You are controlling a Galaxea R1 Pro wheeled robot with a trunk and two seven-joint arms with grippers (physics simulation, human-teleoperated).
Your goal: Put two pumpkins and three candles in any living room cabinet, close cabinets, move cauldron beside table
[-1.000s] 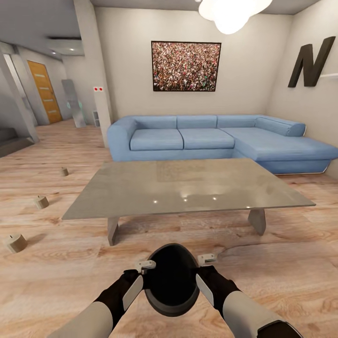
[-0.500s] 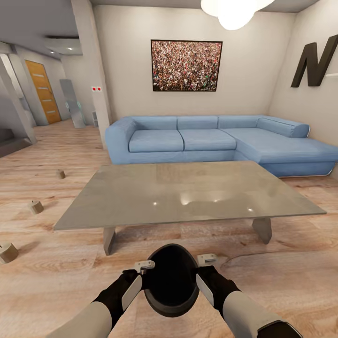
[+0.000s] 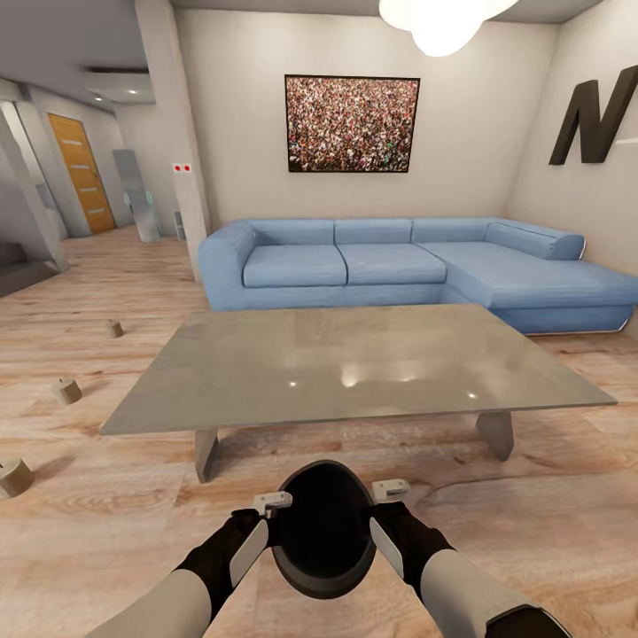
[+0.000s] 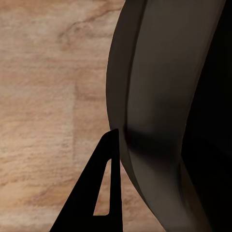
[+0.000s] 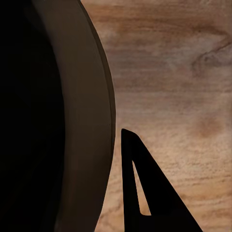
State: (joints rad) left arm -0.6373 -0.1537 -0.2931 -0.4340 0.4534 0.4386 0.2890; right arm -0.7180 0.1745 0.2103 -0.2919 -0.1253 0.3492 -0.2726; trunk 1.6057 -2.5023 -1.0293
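The cauldron, a dark round pot with a black inside, hangs between my two arms over the wood floor, just short of the table's near edge. My left gripper is shut on its left rim and my right gripper on its right rim. In the left wrist view one black finger lies against the cauldron wall. The right wrist view has a finger outside the wall. The grey glossy table stands straight ahead. Three tan candles sit on the floor at left. Pumpkins and cabinet are out of view.
A blue corner sofa stands behind the table against the wall. A pillar rises at the sofa's left end, with a hallway and an orange door beyond. Open wood floor lies left of the table.
The head view moved a little closer to the table, then held still. The cauldron and both grippers kept their places in front of me.
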